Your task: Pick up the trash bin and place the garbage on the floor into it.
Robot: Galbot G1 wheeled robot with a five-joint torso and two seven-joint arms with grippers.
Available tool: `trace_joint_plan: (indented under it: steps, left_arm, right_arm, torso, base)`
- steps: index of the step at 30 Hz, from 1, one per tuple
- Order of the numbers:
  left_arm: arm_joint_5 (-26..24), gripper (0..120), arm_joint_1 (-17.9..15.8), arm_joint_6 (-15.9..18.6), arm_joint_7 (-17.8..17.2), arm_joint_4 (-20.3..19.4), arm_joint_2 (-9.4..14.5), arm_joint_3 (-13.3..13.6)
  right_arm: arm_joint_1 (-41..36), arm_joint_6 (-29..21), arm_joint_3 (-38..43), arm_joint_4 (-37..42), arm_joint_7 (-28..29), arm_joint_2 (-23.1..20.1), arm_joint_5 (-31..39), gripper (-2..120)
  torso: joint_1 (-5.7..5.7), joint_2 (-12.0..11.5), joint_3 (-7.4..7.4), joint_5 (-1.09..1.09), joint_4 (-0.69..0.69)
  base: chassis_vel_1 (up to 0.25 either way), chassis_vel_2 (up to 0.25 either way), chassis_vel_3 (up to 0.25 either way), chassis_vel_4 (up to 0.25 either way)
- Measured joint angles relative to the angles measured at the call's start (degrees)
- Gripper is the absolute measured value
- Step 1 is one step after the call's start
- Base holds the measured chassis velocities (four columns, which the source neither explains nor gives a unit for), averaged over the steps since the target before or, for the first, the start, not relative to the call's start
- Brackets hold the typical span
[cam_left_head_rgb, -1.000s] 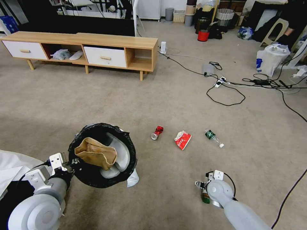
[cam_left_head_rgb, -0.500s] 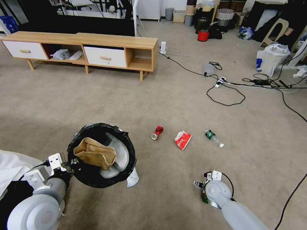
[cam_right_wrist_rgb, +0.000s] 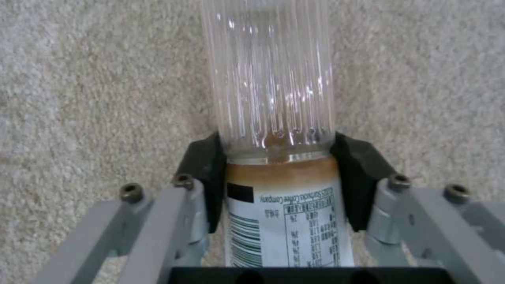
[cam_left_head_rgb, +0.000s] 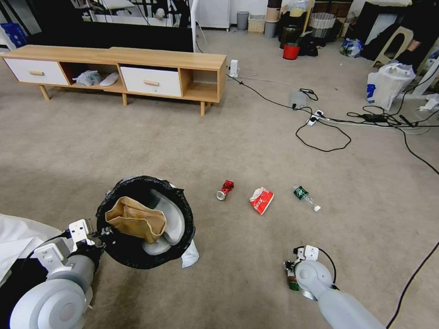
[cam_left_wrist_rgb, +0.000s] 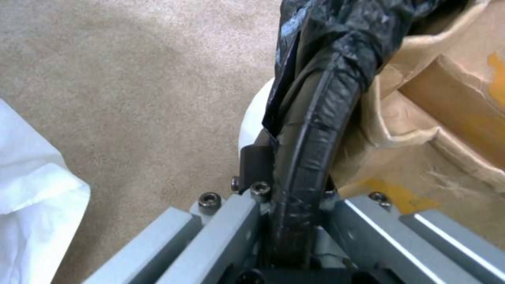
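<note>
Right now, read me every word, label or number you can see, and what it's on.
Clear ribbed plastic bottle in the right claw: white label with barcode and small print, upside down, reading "Starbucks Coffee Company" above a small Chinese nutrition table.
Crushed red can, red-white snack wrapper, green-labelled plastic bottle: print too small.

Pale grey rounded arm casings lead down to each wrist, a white square block and a looping black cable sit just behind the left gripper [cam_left_head_rgb: 101, 236] and the right gripper [cam_left_head_rgb: 289, 269], and both carry grey metal linkage bars, dark hex screws and black finger pads [cam_right_wrist_rgb: 202, 169].
</note>
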Motion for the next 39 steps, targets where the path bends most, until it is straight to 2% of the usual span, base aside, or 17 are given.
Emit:
trace_joint_plan:
  steps: [5, 15, 19, 21, 24, 26, 29, 39]
  left_arm:
    - [0.2, 0, 0.0, 0.0, 0.0, 0.0, -0.2, 0.1]
    - [0.2, 0, -0.2, 0.1, 0.0, 0.2, 0.2, 0.7]
    - [0.0, 0, -0.2, 0.9, 0.0, 0.2, 0.7, 1.3]
    - [-0.5, 0, -0.2, 1.6, -0.2, 0.2, 1.1, 1.6]
    - [-0.8, 0, -0.2, 1.9, -0.3, 0.2, 1.3, 1.8]
    - [-1.7, 0, 0.0, 2.7, -0.7, 0.0, 1.7, 2.5]
    - [-2.2, 0, 0.0, 3.1, -1.0, -0.3, 1.7, 3.0]
    - [-2.9, 0, 0.4, 4.1, -2.0, -1.1, 1.4, 4.5]
  right_arm:
    - [-0.4, 0.3, 0.0, 0.3, 0.0, -0.2, -0.2, 28]
    - [-0.9, 1.3, 0.1, 2.4, 0.3, -1.6, -0.4, 26]
    - [-1.7, 2.0, 0.7, 7.5, 0.8, -4.4, -1.2, 26]
    - [-2.2, 2.6, 1.5, 12.7, 1.1, -6.6, -1.5, 26]
    - [-2.4, 2.8, 1.9, 15.5, 1.3, -7.7, -1.5, 26]
    - [-3.4, 3.4, 3.5, 22.3, 1.4, -10.9, -1.5, 26]
    - [-4.0, 3.6, 5.0, 26.0, 1.4, -12.9, -1.5, 26]
    - [-6.4, 4.6, 13.2, 39.2, -2.1, -21.6, -1.1, 26]
  torso:
    - [0.00, 0.0, 0.00, 0.00, 0.01]
    - [0.00, 0.0, 0.00, 0.04, 0.00]
    - [0.00, 0.0, 0.01, 0.01, 0.00]
    - [0.00, 0.0, 0.00, 0.02, 0.01]
    - [0.00, 0.0, 0.00, 0.02, 0.02]
    - [0.00, 0.0, 0.00, 0.02, 0.01]
    - [0.00, 0.0, 0.00, 0.01, 0.01]
    - [0.00, 0.0, -0.01, 0.01, 0.01]
  base:
    - [0.000, 0.000, 0.000, 0.000]
    - [0.000, 0.000, 0.000, 0.000]
    - [0.000, 0.000, 0.000, 0.000]
    - [0.000, 0.000, 0.000, 0.000]
    - [0.000, 0.000, 0.000, 0.000]
    - [0.000, 0.000, 0.000, 0.000]
    - [0.000, 0.000, 0.000, 0.000]
    - [0.000, 0.000, 0.000, 0.000]
